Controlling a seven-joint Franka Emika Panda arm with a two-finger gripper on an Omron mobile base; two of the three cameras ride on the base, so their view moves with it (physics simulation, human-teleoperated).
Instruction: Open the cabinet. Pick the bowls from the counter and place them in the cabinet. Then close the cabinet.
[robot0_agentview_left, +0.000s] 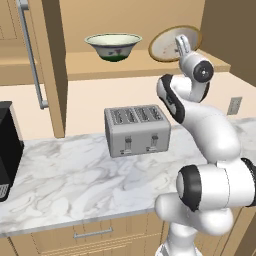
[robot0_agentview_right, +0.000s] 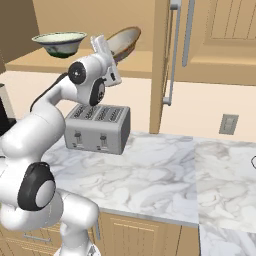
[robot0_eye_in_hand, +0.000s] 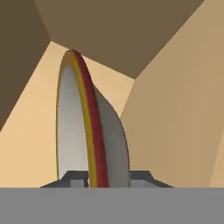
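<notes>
**Bowl number two tipped on its rim inside the cabinet**

Bowls are both up on the shelf now, by the look of it. The deep cream bowl (robot0_agentview_left: 113, 46) sits upright on the cabinet shelf (robot0_agentview_left: 100, 66), settled and well apart from the action. Over to its right, the brown-rimmed bowl (robot0_agentview_left: 170, 44) stands tilted on edge, leaning towards the cabinet's inner side wall, and the gripper (robot0_agentview_left: 181, 46) is right there at its rim.

From the hand view, that red-and-gold rim runs straight down between the two finger tips (robot0_eye_in_hand: 74, 177). The jaws stand narrow, one either side of the rim, but whether they pinch it or have just let go, I cannot tell.

How will it handle? It reads as glazed ceramic: stiff, fairly light for this arm, slick on the surface and unforgiving if it tips off the shelf. The rim is the only thin place to grab, and a rim grip lets the bowl swing. Standing on edge like this, it may roll or flop flat once free.

Both doors hang open, the long silver handles (robot0_agentview_right: 173, 55) in plain sight. The counter (robot0_agentview_left: 75, 175) below carries the toaster (robot0_agentview_left: 137, 129) and no bowls that I can see. Closing the doors looks like what remains.
</notes>
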